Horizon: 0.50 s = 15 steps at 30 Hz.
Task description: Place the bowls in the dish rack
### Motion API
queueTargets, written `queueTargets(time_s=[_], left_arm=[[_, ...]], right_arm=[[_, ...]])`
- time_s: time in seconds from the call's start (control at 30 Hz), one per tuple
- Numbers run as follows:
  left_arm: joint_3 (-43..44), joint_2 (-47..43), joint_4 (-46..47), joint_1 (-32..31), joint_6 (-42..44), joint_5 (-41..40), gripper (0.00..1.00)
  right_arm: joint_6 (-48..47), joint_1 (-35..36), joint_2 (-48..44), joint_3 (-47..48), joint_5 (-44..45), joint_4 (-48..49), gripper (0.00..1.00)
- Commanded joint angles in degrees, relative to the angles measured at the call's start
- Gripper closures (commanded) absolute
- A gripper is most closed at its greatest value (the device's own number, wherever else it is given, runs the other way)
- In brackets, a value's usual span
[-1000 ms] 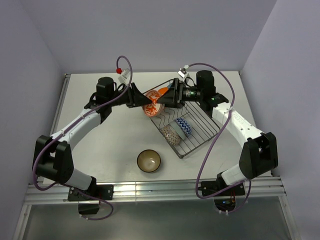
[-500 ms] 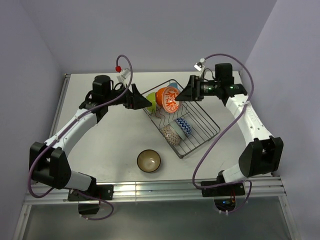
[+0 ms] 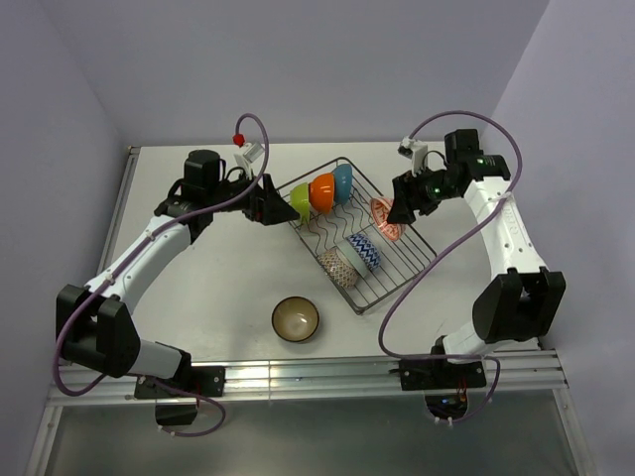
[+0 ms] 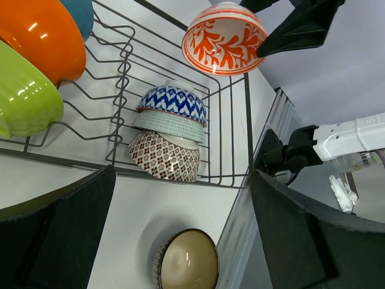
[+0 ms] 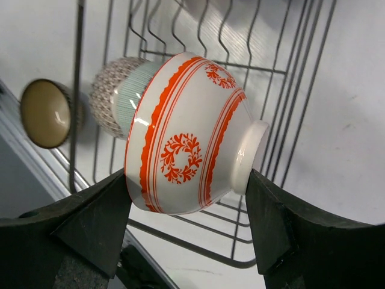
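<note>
Top external view, both arms reaching over the far half of the counter [image 3: 198,278]. Right end effector [image 5: 187,179] is pinching the red-orange patterned bowl [image 5: 183,129], one finger by the rim, the other by the foot, so the bowl lies on its side. Bowl hangs in the air over the right edge of the dish rack [image 3: 402,256], and as far as the left wrist view shows it touches no wire. Likely reason for the sideways hold: the bowls in the rack stand on edge among the wavy wires [image 4: 123,57], and this one would need the same attitude to drop into a slot. Far end of rack: lime green bowl [image 3: 300,201], orange bowl [image 3: 321,190] and blue bowl [image 3: 342,181] in a row, each leaning close on the next. Near end: blue zigzag bowl, pale teal bowl and brown diamond-patterned bowl [image 3: 337,266] pressed together, on their sides. Middle and right stretch of the rack is bare, and that looks like the slot being aimed at. Left end effector [image 4: 181,174] is spread wide with nothing between its fingers, just left of the rack beside the lime green bowl. It reads as standing clear, leaving the rack to the right arm. Dark bowl [image 3: 296,318] sits upright on the counter just near of the rack, well apart from both arms and not yet loaded. Judged the last one to fetch.
</note>
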Motion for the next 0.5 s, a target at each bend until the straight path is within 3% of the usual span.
queueTargets(time_s=[0.0, 0.47], left_arm=[[1.57, -2.42, 0.23, -0.18, 1.92, 1.23, 0.0], [1.74, -1.89, -0.12, -0.18, 2.18, 0.97, 0.0]], right_arm=[[-6.9, -0.05, 0.95, -0.43, 4.38, -0.55, 1.0], [-7.87, 0.47, 8.86, -2.02, 2.89, 0.33, 1.0]])
